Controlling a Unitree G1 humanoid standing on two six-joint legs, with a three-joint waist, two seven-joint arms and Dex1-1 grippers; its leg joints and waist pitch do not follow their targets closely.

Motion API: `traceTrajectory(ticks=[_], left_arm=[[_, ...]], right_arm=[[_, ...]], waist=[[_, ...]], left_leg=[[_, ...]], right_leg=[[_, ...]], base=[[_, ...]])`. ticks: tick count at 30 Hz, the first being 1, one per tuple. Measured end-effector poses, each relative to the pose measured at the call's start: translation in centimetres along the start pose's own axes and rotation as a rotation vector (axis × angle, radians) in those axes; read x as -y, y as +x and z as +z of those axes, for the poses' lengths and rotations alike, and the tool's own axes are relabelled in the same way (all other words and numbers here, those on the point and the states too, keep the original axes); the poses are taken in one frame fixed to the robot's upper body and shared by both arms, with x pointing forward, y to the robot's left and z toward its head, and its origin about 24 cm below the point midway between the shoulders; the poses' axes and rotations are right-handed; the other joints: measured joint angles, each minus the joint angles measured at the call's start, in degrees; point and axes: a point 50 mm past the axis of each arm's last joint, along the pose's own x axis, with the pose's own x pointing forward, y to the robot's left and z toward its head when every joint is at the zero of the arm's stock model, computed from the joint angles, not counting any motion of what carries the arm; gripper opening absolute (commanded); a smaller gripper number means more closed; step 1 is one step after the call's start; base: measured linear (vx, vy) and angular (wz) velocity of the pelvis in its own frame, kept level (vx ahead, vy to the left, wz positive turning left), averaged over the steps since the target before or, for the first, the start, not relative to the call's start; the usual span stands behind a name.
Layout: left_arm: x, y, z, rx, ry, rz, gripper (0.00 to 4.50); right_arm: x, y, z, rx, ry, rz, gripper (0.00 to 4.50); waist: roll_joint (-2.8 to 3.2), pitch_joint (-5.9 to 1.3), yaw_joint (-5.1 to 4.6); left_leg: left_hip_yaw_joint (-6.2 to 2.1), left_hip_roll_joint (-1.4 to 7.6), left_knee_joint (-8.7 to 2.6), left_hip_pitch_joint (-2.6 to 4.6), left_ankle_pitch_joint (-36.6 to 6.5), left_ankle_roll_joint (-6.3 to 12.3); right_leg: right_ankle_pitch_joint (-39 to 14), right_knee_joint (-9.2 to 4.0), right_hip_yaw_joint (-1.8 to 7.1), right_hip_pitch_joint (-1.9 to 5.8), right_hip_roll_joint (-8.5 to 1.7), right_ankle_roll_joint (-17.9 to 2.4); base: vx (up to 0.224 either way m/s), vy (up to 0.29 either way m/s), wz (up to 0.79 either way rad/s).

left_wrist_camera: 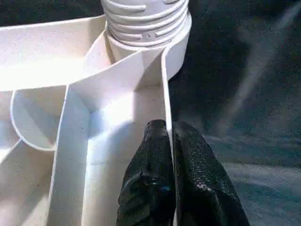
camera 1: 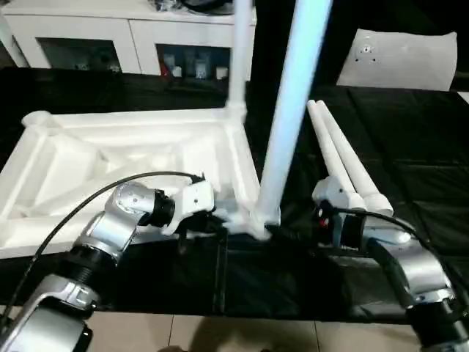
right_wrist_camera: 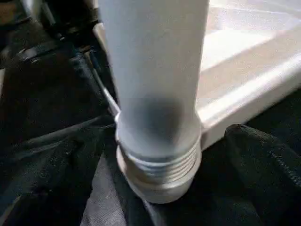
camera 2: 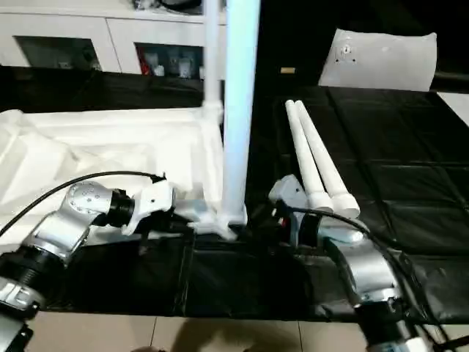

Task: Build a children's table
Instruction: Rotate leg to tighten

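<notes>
So we're roughly halfway, I'd say. The tabletop (camera 1: 124,158) is lying upside down on the black-covered bench (camera 1: 410,139), ribbed side up, and two legs are already standing in it: one at the far corner (camera 1: 238,51) and one at the near corner (camera 1: 289,110), right in front of the robot. The near one doesn't look fully home to me, since the right wrist view shows a few turns of thread (right_wrist_camera: 162,165) above the socket, so it probably wants more twisting.

The left pincer (left_wrist_camera: 171,179) is clenched on the thin rim wall of the tabletop just beside that near socket, which I read as bracing the top. The right pincer (right_wrist_camera: 155,197) is released, its fingers (right_wrist_camera: 263,160) spread wide on either side of the leg's base without squeezing it.

Still to do: two spare legs (camera 1: 344,158) lie side by side on the bench to the right, close to the right arm, and the far left corner socket (camera 1: 37,119) is empty. The near left corner I can't make out.
</notes>
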Motion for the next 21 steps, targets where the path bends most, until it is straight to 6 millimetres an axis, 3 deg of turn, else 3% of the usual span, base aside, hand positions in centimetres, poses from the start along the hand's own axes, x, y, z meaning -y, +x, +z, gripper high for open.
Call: traceTrajectory(ticks=[4,8,21], left_arm=[[0.0,0.0,0.1,-0.006,0.022,-0.047,0.0],[0.0,0.1,0.3,-0.011,0.044,-0.072,0.0],[-0.1,0.4,0.5,-0.011,0.068,-0.104,0.0]], right_arm=[[-0.2,0.2,0.3,-0.014,-0.032,0.073,4.47],[-0.2,0.6,-0.4,-0.044,-0.007,0.13,4.07],[-0.1,1.1,-0.2,-0.054,-0.038,0.18,2.89]], waist=[[-0.07,0.03,0.6],[-0.07,0.04,0.78],[-0.07,0.04,1.63]], left_leg=[[0.0,0.01,0.06,0.01,0.0,0.0],[0.01,0.0,0.19,-0.05,0.0,0.05],[0.02,0.01,0.22,-0.02,0.0,0.06]], right_leg=[[0.0,0.04,0.0,0.02,-0.01,0.0],[0.0,0.06,0.0,0.03,-0.05,0.0],[0.0,0.16,-0.01,0.03,-0.05,0.0]], base=[[0.0,0.0,0.0],[0.0,0.0,0.0],[0.0,0.0,0.0]])
